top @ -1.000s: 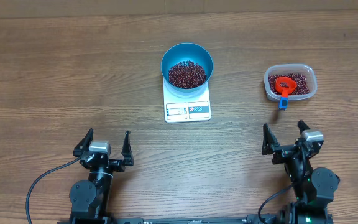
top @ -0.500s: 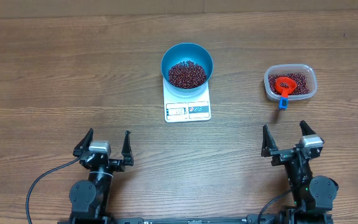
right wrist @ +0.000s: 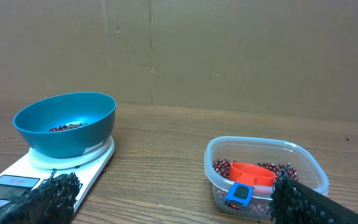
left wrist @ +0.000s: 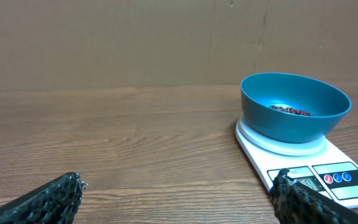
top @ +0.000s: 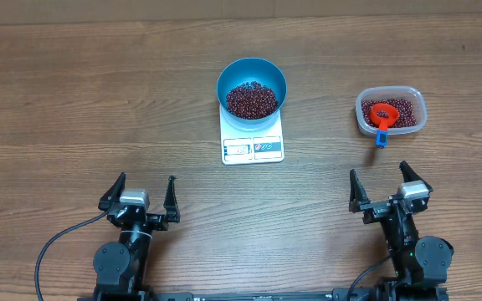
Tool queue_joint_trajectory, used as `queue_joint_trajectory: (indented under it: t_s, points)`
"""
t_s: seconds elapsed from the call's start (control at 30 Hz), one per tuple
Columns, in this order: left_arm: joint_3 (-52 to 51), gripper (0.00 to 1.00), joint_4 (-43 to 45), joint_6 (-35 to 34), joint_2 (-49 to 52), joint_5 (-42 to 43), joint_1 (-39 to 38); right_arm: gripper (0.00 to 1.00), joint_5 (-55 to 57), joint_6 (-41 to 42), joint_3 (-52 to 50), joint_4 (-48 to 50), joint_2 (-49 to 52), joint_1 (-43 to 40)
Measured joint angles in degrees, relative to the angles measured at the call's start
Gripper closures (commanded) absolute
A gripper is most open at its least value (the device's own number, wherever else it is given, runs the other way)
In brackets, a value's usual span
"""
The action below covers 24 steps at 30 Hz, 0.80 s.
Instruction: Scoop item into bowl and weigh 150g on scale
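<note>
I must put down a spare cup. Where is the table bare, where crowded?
Bare wood: the side left of the round blue plastic bowl on the flat white scale; the gap between scale and clear plastic tub; the strip before the left gripper and right gripper. Crowded: the tub, holding maroon beans and a red scoop.

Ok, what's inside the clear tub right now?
The clear tub holds dark red beans and an orange scoop, its blue handle tip over the near rim. Beans beneath the scoop are hidden.

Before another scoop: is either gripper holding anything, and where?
Nothing is held. Left gripper and right gripper are open and empty; the scoop lies in the tub.
</note>
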Motion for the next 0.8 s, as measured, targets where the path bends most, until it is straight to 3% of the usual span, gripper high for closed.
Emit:
queue_joint_trajectory:
  t_s: [0.8]
  points:
    - [0.0, 0.00, 0.0, 0.0, 0.0, 0.0, 0.0, 0.00, 0.0, 0.5, 0.0, 0.0, 0.0, 0.0]
